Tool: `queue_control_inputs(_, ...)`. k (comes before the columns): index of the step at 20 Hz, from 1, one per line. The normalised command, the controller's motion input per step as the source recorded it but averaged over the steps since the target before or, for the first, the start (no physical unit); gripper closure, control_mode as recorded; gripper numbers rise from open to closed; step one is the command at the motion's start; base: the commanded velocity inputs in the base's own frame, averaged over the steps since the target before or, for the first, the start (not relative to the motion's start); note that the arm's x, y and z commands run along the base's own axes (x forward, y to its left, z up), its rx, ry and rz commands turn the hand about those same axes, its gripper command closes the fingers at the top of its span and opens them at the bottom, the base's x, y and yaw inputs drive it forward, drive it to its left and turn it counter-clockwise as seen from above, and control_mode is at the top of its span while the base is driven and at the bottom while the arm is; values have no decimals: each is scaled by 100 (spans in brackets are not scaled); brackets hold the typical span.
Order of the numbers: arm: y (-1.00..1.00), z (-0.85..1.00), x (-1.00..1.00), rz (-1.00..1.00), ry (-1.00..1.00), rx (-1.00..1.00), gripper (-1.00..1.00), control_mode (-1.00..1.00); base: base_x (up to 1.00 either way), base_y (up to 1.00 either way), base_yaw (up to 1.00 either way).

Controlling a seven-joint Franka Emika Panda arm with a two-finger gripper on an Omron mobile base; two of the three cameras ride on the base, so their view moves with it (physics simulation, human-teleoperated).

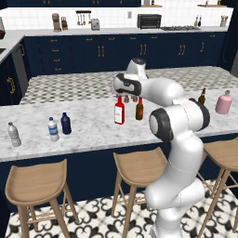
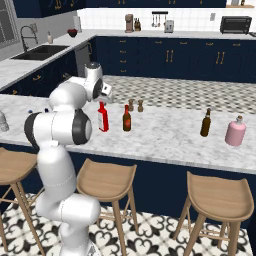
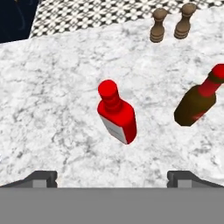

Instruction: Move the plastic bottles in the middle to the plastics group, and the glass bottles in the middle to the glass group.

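A red flat-sided bottle (image 3: 116, 113) with a white label stands upright on the marble counter (image 1: 93, 121), just ahead of my gripper (image 3: 112, 177). The jaws are wide open with nothing between them. My hand hovers above and slightly behind this red bottle (image 1: 119, 111). To its right stands the slim dark brown bottle (image 3: 197, 101) (image 1: 139, 109) with a reddish neck. The navy-blue bottle (image 1: 66, 124) stands at the left beside the blue-labelled water bottle (image 1: 53, 129); a greyish clear bottle (image 1: 14, 134) is further left. The amber bottle (image 1: 201, 96) and the pink bottle (image 1: 224, 102) stand at the right.
Two small brown shakers (image 3: 158, 26) (image 3: 184, 22) stand behind the two middle bottles. Three wooden stools (image 1: 139, 169) line the counter's near side. My own arm (image 1: 179, 121) rises between the middle bottles and the right-hand pair.
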Motion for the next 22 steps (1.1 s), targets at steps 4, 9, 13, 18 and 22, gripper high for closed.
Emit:
queue_control_inputs(4, 0, -29, 15, 0, 10, 0, -100, -100, 0, 0, 0)
queue_control_inputs(9, 1, -10, 33, 0, 1, 0, -100, -100, 0, 0, 0)
queue_control_inputs(13, 4, -10, 37, 0, 0, 0, -100, -100, 0, 0, 0)
queue_control_inputs(18, 5, -15, 36, 0, 1, -2, -100, -100, 0, 0, 0)
queue_control_inputs(22, 1, -16, 30, 0, 0, -4, -100, -100, 0, 0, 0)
